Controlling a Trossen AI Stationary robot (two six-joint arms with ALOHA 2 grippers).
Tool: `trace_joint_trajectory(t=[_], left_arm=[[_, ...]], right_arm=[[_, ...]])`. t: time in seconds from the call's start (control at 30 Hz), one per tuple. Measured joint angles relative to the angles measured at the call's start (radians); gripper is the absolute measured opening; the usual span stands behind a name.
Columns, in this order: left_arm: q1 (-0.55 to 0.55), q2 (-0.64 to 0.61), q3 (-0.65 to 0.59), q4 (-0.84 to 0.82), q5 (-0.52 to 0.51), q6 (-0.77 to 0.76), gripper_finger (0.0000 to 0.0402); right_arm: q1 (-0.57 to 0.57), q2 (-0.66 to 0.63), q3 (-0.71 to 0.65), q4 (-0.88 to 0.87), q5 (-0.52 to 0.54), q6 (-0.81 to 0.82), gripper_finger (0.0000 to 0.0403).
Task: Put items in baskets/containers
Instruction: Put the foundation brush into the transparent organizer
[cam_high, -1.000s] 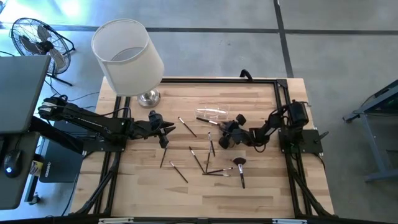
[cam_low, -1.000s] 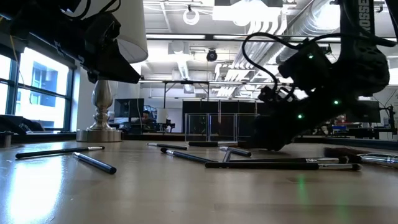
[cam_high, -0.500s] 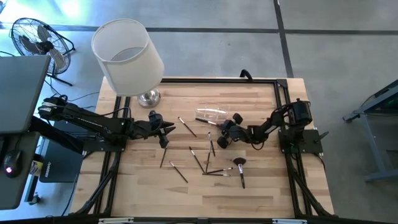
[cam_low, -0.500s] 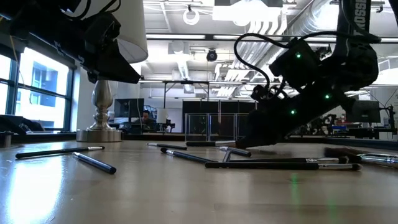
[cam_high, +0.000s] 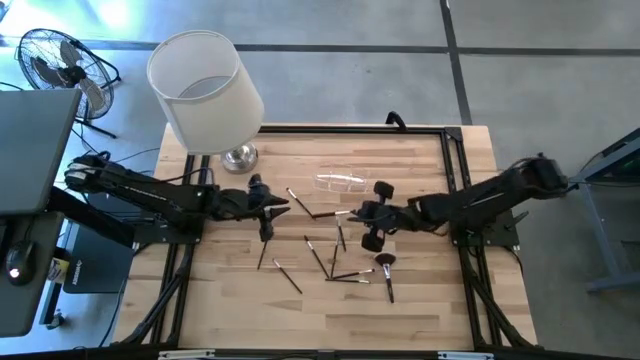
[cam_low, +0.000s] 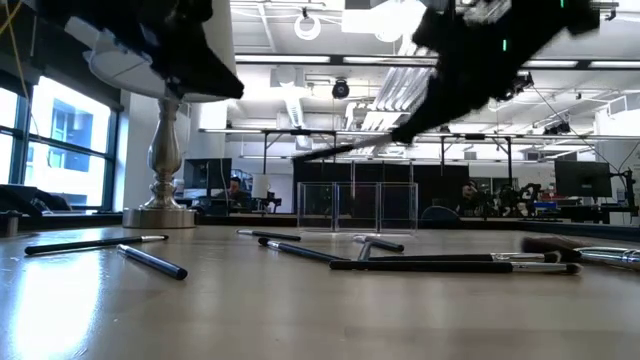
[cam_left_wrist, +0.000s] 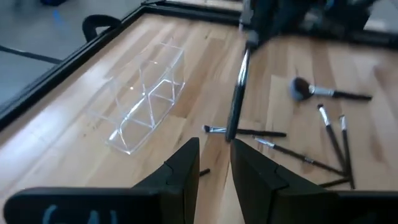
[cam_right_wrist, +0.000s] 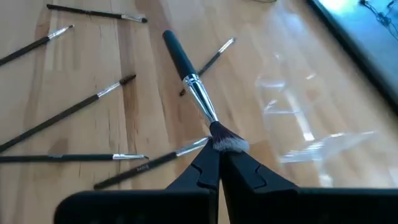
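At the far left of the bench (cam_high: 420, 310) stood a lamp (cam_high: 205, 92) with a big white shade, its silver base on the wood near the back edge. Just in front of it, the left arm reached in from the left side, and its left pincer (cam_high: 272, 208) hung over the bench with its fingers (cam_left_wrist: 186, 167) a little apart and nothing between them.

A few makeup brushes (cam_high: 265, 250) lay flat on the wood below and beside that pincer. More of them lay in a loose, crossing scatter near the middle of the bench, some touching each other.

Toward the back, near the middle, the clear holder (cam_high: 340, 182) sat on the bench, low and see-through, with dividers visible in the left wrist view (cam_left_wrist: 146, 99). No brush was inside it.

Just in front of the holder, the right pincer (cam_high: 345, 213) was raised above the bench and was clamped shut on a held brush (cam_right_wrist: 198, 93), gripping it at the bristle end, so the dark handle stuck out ahead of the fingers and pointed toward the left pincer. In the low view this brush (cam_low: 330, 151) was clear of the bench top.

To the right of the scatter lay the fluffy brush (cam_high: 386, 268), reddish-brown head toward the back. The right arm stretched in from the right edge.
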Motion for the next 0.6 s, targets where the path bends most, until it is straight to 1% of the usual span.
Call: trace_joint_trajectory(t=[0.07, 0.17, 0.27, 0.43, 0.53, 0.6], left_arm=[[0.000, 0.044, 0.067, -0.085, 0.000, 0.035, 0.0090], [0.000, 0.145, 0.195, -0.175, 0.000, 0.089, 0.0090], [0.000, 0.253, 0.321, -0.271, -0.019, 0.108, 0.0090], [0.000, 0.416, 0.515, -0.346, -0.010, 0.113, 0.0090], [0.000, 0.494, 0.611, -0.369, 0.008, 0.121, 0.0094], [0.000, 0.538, 0.663, -0.389, 0.009, 0.122, 0.0103]], right_arm=[[0.002, -0.027, 0.083, -0.141, 0.001, -0.018, 0.0001], [0.002, -0.046, 0.205, -0.331, 0.004, -0.077, 0.0001], [0.002, -0.045, 0.293, -0.447, 0.008, -0.133, 0.0001], [0.002, -0.045, 0.360, -0.555, 0.011, -0.160, 0.0000], [0.002, -0.046, 0.357, -0.597, 0.005, -0.179, 0.0000], [0.002, -0.045, 0.357, -0.629, 0.003, -0.182, 0.0000]])
